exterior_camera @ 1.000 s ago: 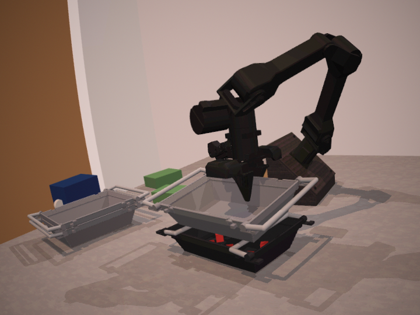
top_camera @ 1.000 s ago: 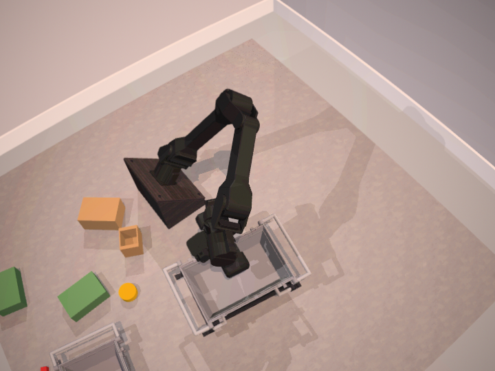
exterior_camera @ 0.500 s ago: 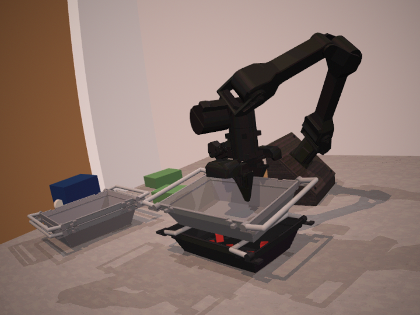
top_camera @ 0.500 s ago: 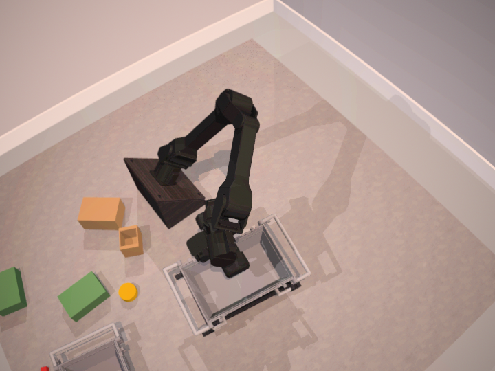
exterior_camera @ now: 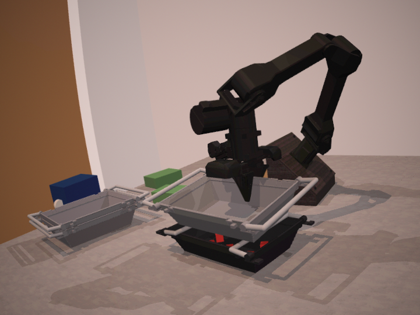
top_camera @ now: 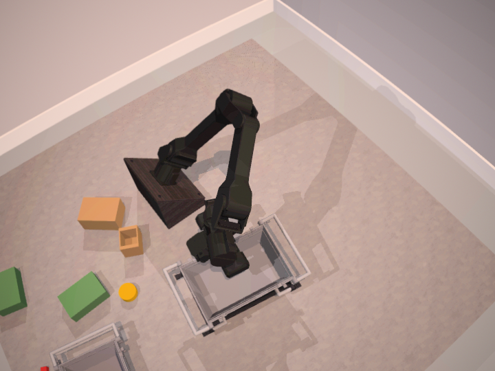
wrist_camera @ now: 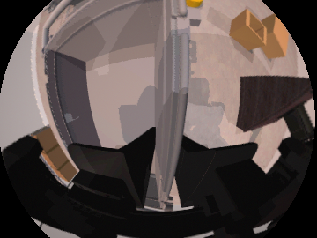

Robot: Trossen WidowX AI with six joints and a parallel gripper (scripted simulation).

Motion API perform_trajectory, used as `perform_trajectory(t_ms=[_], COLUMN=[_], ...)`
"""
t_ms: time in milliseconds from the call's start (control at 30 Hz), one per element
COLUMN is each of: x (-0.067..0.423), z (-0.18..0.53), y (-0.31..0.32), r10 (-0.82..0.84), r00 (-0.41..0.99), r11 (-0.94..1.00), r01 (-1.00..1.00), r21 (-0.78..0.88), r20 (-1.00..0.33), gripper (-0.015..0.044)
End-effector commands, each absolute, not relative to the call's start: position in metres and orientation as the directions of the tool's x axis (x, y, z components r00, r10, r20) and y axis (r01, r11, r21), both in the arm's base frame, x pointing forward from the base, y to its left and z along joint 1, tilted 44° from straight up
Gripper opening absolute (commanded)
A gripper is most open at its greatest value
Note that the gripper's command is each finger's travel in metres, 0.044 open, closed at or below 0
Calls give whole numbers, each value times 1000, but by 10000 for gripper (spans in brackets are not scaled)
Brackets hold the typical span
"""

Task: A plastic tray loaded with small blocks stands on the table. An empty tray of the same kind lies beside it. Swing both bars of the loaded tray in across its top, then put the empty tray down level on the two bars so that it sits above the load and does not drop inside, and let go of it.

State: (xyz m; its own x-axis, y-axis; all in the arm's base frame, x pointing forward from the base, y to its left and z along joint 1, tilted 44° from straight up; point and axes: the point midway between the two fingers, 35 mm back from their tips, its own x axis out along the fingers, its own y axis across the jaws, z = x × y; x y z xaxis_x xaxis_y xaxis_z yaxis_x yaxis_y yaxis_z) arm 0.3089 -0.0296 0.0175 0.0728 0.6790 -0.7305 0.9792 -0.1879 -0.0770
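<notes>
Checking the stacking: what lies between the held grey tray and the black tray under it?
In the exterior view, the black tray's white bars lie under the grey tray; red blocks beneath.

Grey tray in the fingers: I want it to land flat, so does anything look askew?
Yes. The grey tray hangs tilted over the black tray, its near-left end lower. The fingers pinch only its far wall.
</notes>
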Motion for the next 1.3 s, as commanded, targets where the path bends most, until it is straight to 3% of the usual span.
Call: perform_trajectory(t_ms=[0, 1267], x=[305, 301], z=[13, 8], y=[-23, -17], r10=[682, 684], r00=[54, 38], r11=[-180, -173], r01=[979, 979], r21=[-96, -112], r20=[-729, -728], gripper=[0, 0])
